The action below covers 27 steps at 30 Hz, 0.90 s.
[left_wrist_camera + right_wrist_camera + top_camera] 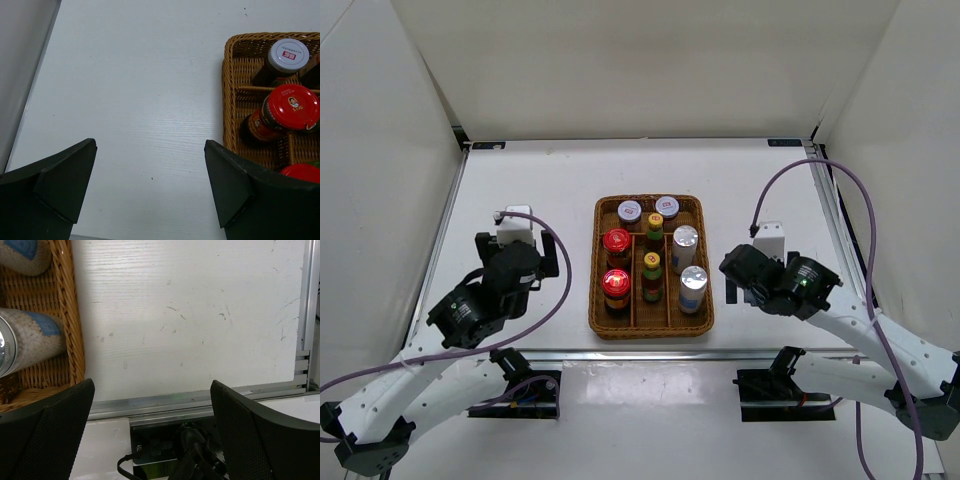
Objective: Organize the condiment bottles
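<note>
All eight condiment bottles stand in the wicker tray (649, 331). Two white/purple-lidded jars (629, 211) (667, 207) fill the back row. Two red-lidded jars (616, 240) (615, 283) stand in the left lane, two yellow-capped bottles (655, 222) (651, 264) in the middle, and two silver-topped cylinders (685, 237) (693, 278) on the right. My left gripper (546, 262) (150, 144) is open and empty over bare table left of the tray. My right gripper (734, 286) (152, 384) is open and empty right of the tray, over the table's near edge.
The left wrist view shows the tray's left wall (229, 90), a white-lidded jar (287, 55) and a red-lidded jar (290, 106). The right wrist view shows the tray's right wall (70, 315), a cylinder (30, 342) and the metal edge rail (200, 402). White walls enclose the table.
</note>
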{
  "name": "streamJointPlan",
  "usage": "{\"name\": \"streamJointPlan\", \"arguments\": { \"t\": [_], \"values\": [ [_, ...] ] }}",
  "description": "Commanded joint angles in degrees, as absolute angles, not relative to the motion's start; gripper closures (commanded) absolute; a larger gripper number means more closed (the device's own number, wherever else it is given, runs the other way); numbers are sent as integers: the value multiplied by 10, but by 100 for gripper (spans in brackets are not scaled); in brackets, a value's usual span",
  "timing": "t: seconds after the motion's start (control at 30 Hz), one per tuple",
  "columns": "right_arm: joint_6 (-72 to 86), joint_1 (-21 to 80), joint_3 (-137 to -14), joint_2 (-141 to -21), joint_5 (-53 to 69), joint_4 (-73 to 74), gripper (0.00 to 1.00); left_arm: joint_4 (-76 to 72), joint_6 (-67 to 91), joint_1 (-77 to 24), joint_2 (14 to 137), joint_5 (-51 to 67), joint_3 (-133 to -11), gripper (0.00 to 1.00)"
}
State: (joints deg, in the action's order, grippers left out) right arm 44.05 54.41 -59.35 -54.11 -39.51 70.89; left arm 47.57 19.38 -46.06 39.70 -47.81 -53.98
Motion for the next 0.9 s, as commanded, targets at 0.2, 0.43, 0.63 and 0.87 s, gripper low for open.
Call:
{"name": "streamJointPlan", "arguments": {
  "t": [0.2, 0.43, 0.63, 0.87],
  "values": [
    [487, 548, -621, -519, -439, 742, 0, 474, 203, -459, 382, -510, -532, 0],
    [464, 548, -613, -512, -433, 725, 0, 468, 208, -459, 365, -522, -525, 0],
    [464, 548, -613, -506, -433, 725, 0, 468, 208, -459, 370, -527, -519, 0],
    [467, 548, -609, -519, -438, 733, 0, 458, 214, -459, 365, -533, -513, 0]
  ]
}}
